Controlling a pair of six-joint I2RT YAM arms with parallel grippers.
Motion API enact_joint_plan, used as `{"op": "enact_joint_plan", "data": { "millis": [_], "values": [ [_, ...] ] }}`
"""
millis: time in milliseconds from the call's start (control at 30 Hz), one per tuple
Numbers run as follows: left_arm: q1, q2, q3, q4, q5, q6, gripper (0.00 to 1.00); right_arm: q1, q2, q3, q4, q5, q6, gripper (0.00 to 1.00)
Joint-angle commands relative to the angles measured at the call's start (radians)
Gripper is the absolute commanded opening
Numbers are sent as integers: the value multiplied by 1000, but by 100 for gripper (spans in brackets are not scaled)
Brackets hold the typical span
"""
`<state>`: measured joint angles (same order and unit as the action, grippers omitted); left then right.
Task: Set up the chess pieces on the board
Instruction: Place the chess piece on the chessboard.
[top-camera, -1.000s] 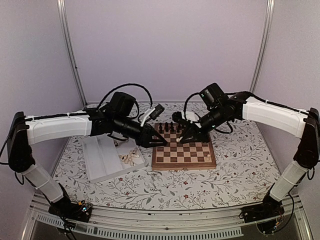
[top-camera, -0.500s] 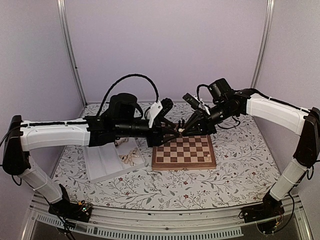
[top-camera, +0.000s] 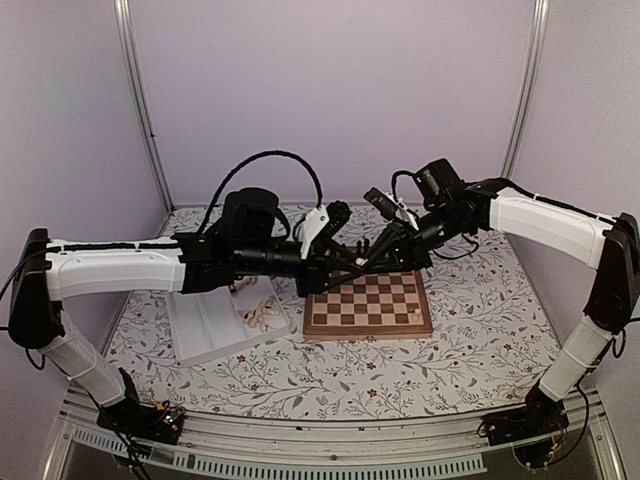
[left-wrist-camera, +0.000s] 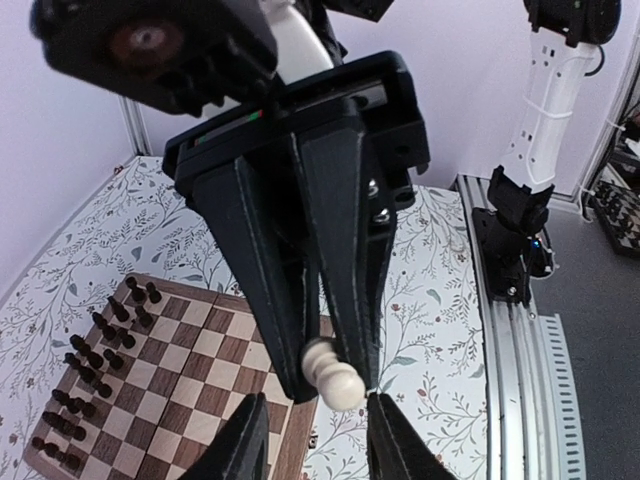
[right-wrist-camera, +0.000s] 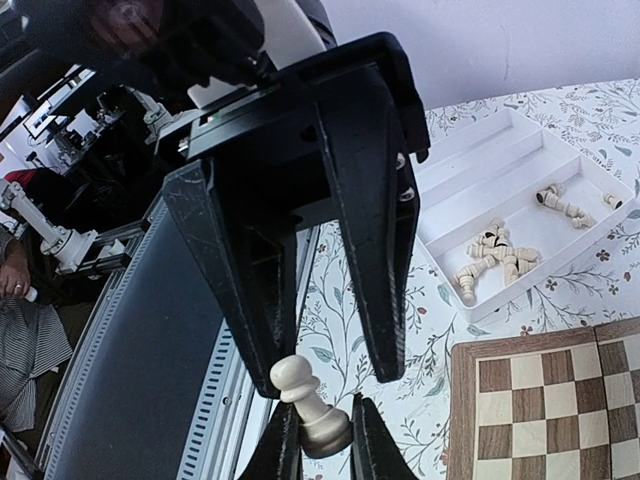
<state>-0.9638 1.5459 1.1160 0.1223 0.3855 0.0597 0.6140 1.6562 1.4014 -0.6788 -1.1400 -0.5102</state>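
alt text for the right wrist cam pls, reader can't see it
The right gripper, at the bottom edge, pinches a pale pawn by its base; the left gripper faces the camera, open fingers either side of the pawn's head. Behind: a white tray of loose pale pieces and a corner of the chessboard.

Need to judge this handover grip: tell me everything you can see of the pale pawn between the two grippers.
The pale pawn is one cream, wood-like piece with a round head, slim neck and flared base, apparently undamaged. It is held in the air above the near part of the board. The right gripper pinches its base, and its head points outward. The left gripper has its jaws apart on either side of it, with no visible contact.
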Motion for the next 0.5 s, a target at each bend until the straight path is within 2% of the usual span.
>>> {"op": "enact_joint_plan", "data": {
  "millis": [0, 100, 467],
  "values": [
    [-8, 8, 27, 32, 51, 7, 38, 0, 23, -2, 19, -17, 16, 13],
    [-7, 8, 29, 34, 44, 6, 35, 0, 29, -3, 18, -14, 15, 13],
    [-8, 60, 79, -17, 37, -12, 15, 0, 21, -12, 19, -17, 12, 13]
  ]
}}
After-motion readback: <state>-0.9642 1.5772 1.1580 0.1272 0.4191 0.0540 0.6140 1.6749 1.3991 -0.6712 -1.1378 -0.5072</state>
